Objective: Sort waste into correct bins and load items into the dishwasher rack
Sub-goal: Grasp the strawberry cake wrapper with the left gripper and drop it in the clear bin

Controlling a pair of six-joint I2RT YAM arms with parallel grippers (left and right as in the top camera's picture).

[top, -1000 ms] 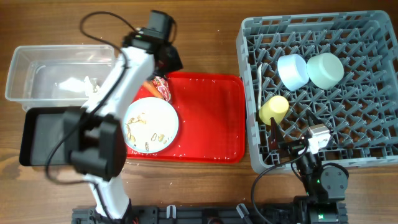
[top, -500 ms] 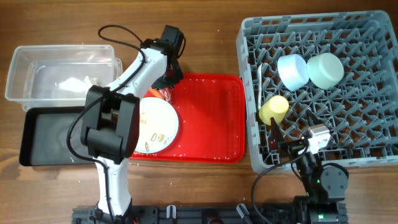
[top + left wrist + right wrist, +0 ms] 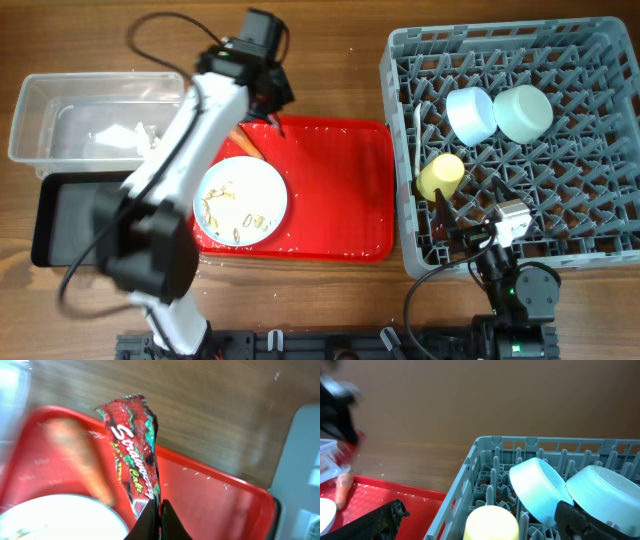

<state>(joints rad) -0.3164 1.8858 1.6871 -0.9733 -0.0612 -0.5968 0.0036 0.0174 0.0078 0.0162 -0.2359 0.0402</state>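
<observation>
My left gripper [image 3: 160,510] is shut on the lower end of the crumpled red snack wrapper [image 3: 132,445], which hangs above the red tray's back edge. In the overhead view the left gripper [image 3: 275,112] is over the tray's back left corner. The orange-red food piece [image 3: 245,143] lies on the tray beside the white plate [image 3: 240,203], which carries rice scraps. A white tissue [image 3: 120,137] lies in the clear tub [image 3: 40,110]. My right gripper [image 3: 480,507] stands open by the dishwasher rack's [image 3: 600,215] front left corner, the yellow cup [image 3: 490,522] between its fingers' line of sight.
The black tray [image 3: 70,225] sits in front of the clear tub. In the rack are a light-blue bowl [image 3: 470,113], a pale green bowl [image 3: 522,112], the yellow cup [image 3: 440,177] and a white spoon [image 3: 419,130]. The red tray [image 3: 340,190] lies between bins and rack.
The left gripper has shut on the red wrapper and raised it off the tray toward the back edge. The right arm has not moved.
</observation>
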